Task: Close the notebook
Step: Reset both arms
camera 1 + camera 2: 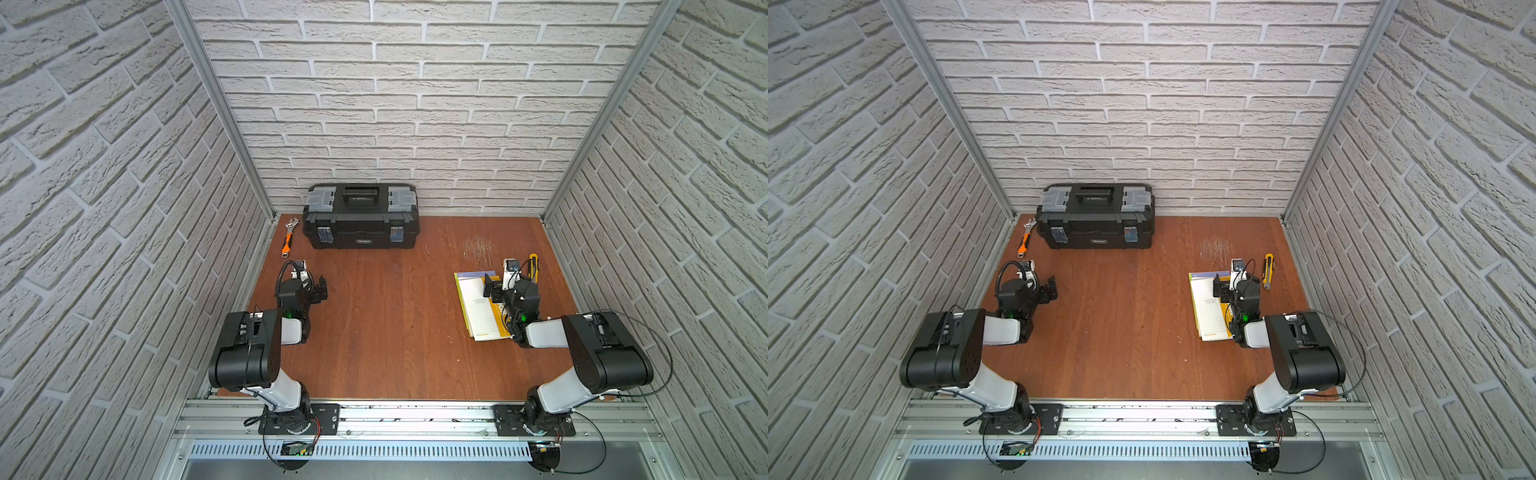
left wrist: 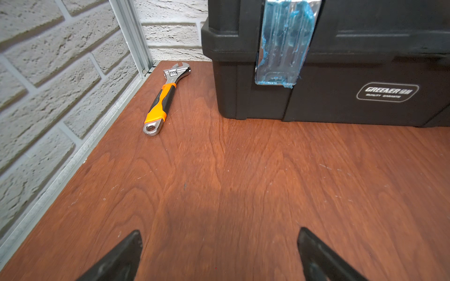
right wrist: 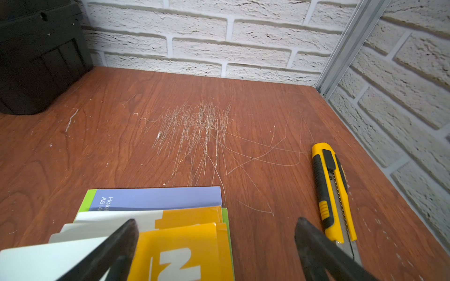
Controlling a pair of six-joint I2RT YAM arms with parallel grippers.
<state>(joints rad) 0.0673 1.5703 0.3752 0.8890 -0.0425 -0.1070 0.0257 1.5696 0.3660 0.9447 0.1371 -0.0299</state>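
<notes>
Starting at the near edge of the counter [image 1: 395, 332], both arms [image 1: 249, 353] reach away from their bases on the rail [image 1: 415, 415]. The left claw [image 1: 321, 291] hangs over bare wood on the left side, its jaws spread wide with nothing between them; the left wrist view shows only wood grain between the two dark fingers [image 2: 121, 255]. The right claw [image 1: 492, 289] is over on the right side, above the notebook [image 1: 478, 309], and its jaws are likewise wide apart and grip nothing. In the right wrist view one finger [image 3: 117, 245] sits over a white page while the other is over bare wood beyond the notebook's edge; whether either touches the paper cannot be told. The notebook lies flat on the right half of the counter, open, a lined white page facing up, with yellow cover and tabbed sheets showing along its right side and a blue and green sheet sticking out at its far end. Just right of it, apart from it, lies a yellow and black utility knife [image 1: 533, 268], pointing roughly front to back. Farther on, a patch of pale scratches [image 1: 478, 249] marks the wood. At the far left an orange-handled wrench [image 1: 288, 237] lies beside a closed black toolbox [image 1: 360, 216] standing against the brick back wall [image 1: 415, 104].
</notes>
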